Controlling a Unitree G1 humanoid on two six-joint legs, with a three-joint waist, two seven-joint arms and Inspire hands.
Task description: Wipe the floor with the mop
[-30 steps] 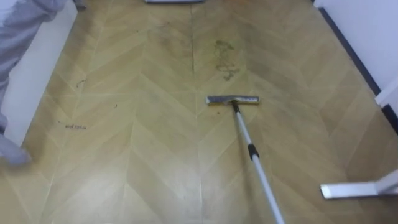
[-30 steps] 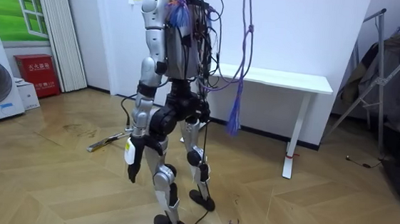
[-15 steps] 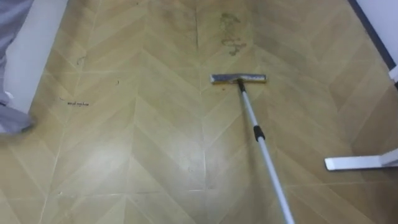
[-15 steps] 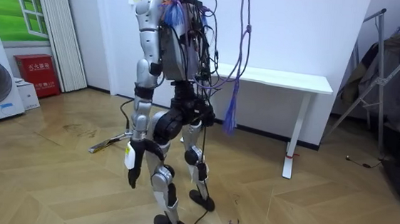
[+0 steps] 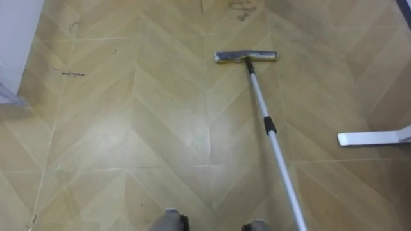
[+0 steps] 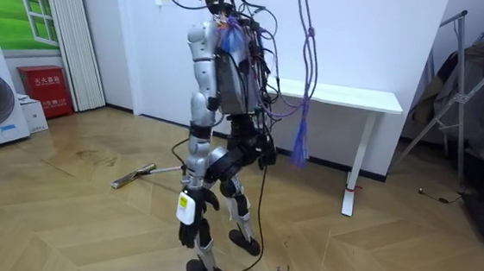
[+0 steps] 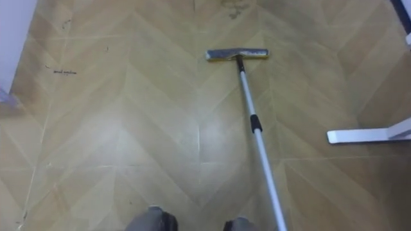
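Since the mop seems to be worked from my other side, my left hand hangs idle by the thigh; whether it is wide or closed I cannot tell. The pole slants up off the floor toward my right side, low enough, I judge, to keep the head flat. That head lies ahead of my feet, near the stain but short of it, well apart from the table foot on the right. A forward push should reach the stain.
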